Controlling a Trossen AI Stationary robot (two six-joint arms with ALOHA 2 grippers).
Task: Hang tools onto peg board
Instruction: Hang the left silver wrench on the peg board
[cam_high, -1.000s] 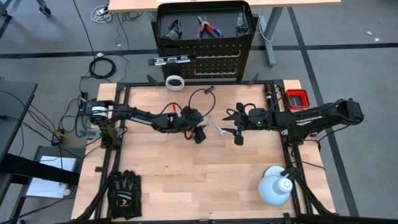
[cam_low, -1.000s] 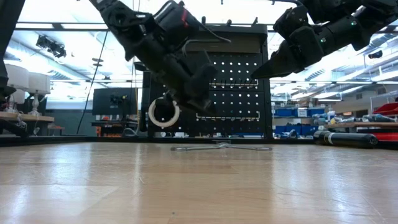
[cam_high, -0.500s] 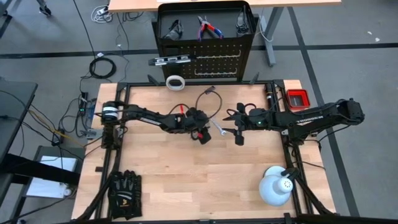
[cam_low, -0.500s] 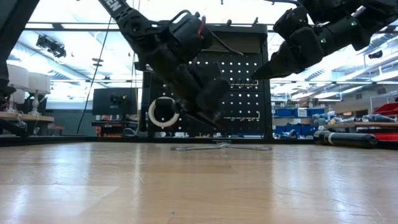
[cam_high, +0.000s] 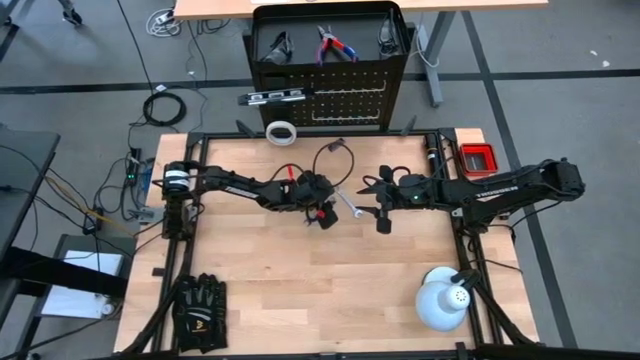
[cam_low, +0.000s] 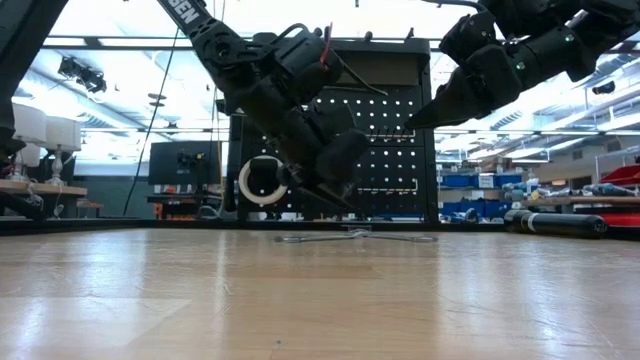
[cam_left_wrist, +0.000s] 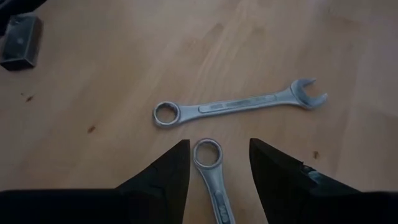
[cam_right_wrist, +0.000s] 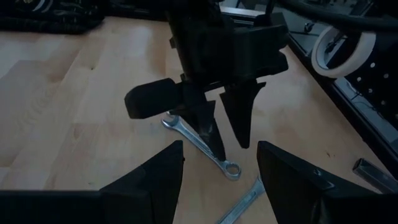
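Left gripper (cam_left_wrist: 217, 165) hangs spread over the nearer wrench (cam_left_wrist: 210, 168) flat on the table (cam_high: 260, 300), so I'd drop straight, pinch the shank snugly, while right gripper (cam_right_wrist: 219, 174) idles spread nearby.

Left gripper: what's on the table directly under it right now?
Under the open left gripper lie two silver wrenches: one's ring end between the fingers, the other just ahead. The nearer wrench's far end runs out of the wrist view.
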